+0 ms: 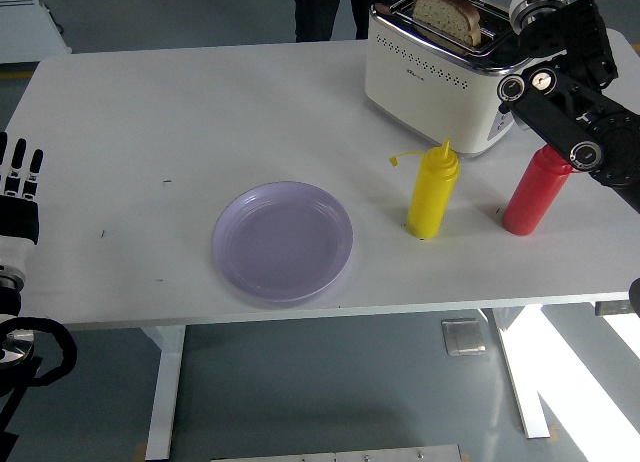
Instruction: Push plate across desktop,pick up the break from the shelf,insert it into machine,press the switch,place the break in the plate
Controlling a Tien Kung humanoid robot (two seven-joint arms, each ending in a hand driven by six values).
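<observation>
Left hand (20,182) rests at the table edge, fingers extended, empty. Plate (283,240) sits centre, empty. Bread (447,17) stands in the toaster (435,77) slot: inserted. Right hand mostly out of frame; finger state indeterminate. Remaining, apparently: switch, plating.

No text can be read. The cream toaster (432,62), just left of the right arm, carries a small dark mark on its front, too tiny to make out.

The white table (150,132) carries a lilac plate (283,240), toaster (430,62), yellow bottle (432,192); red bottle (533,192).
</observation>
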